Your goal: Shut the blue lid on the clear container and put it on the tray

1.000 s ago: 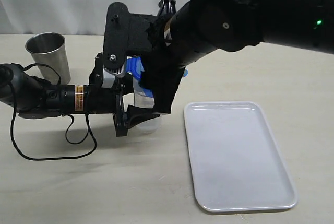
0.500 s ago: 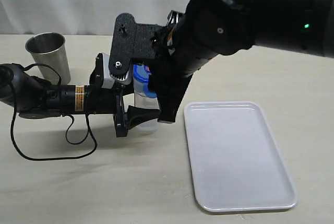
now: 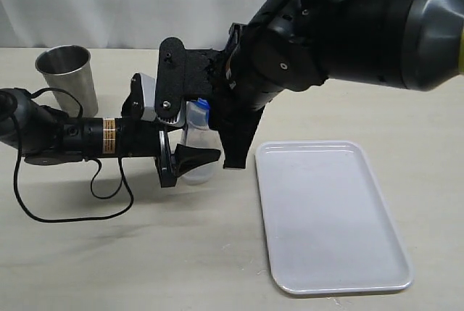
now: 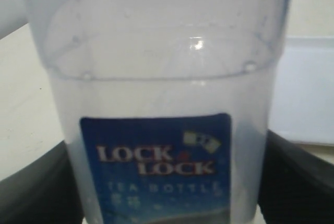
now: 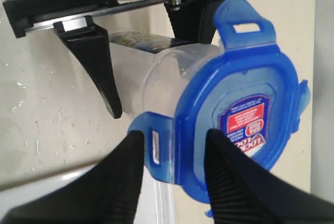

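The clear container (image 3: 194,138) stands on the table, a blue label on its side (image 4: 156,166). My left gripper (image 3: 190,160) (image 4: 167,182) reaches in level from the left and is shut on its lower body, one dark finger (image 4: 292,177) pressed against each side. The blue lid (image 5: 235,104) (image 3: 204,105) lies on the container's mouth with its flaps still spread outward. My right gripper (image 5: 175,135) comes down from above with its jaws apart. One finger (image 5: 229,166) is over the lid's top, the other outside a spread flap (image 5: 156,145). The tray (image 3: 330,217) lies to the right.
A grey steel cup (image 3: 67,75) stands at the back left. A black cable (image 3: 72,217) loops on the table under the left arm. The bulky right arm (image 3: 326,35) overhangs the middle and hides most of the lid. The tray's near edge (image 5: 78,187) is close to the container.
My right gripper has shifted over the lid and its jaws have narrowed. Less of the blue lid shows. The left gripper and the container have shifted slightly to the left.
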### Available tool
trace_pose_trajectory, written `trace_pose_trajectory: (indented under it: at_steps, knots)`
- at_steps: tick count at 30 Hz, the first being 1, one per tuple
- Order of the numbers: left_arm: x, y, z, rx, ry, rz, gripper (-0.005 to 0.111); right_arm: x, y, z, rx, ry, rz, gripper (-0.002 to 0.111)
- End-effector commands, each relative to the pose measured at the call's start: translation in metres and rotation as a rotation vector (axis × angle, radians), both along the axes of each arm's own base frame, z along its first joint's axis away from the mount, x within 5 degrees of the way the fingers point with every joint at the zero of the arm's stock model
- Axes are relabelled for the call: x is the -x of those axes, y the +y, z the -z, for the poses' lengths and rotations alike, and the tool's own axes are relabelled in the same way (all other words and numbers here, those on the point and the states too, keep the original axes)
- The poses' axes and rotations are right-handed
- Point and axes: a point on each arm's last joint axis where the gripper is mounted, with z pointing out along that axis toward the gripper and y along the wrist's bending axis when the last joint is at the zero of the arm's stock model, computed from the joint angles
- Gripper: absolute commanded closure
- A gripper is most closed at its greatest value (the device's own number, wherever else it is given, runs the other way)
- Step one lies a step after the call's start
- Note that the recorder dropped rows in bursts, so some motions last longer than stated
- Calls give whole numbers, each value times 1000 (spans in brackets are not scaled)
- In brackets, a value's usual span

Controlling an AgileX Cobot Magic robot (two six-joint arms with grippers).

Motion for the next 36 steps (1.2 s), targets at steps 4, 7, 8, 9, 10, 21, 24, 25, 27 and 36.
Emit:
trace_pose_trajectory:
  at_steps: [4,7,8,9,10,21,24,25,27,36]
  knots:
    - [3,-4,-11,51,-44,46,107,-2,13,30,37,44,-45,72]
    - [3,-4,-11,51,-44,46,107,-2,16,35,34,44,-56,72]
    - [3,-4,-11,51,-44,46,107,-2,17,36,36,46,-56,72]
    - [3,-4,-11,51,-44,46,107,-2,17,35,34,46,-53,72]
    - [3,-4,-11,51,-44,46,107,-2,17,35,34,46,-53,72]
    - [3,-4,-11,52,-44,44,107,-9,15,46,90,8,-35,78]
    - [3,-4,-11,52,-44,44,107,-11,15,51,103,-1,-18,78]
    - [3,-4,-11,52,-44,44,107,-11,15,51,102,-1,-16,78]
    - [3,-4,-11,52,-44,44,107,-11,15,49,96,-5,-15,78]
    - [2,-4,-11,53,-44,40,107,-6,14,27,-28,-1,64,53]
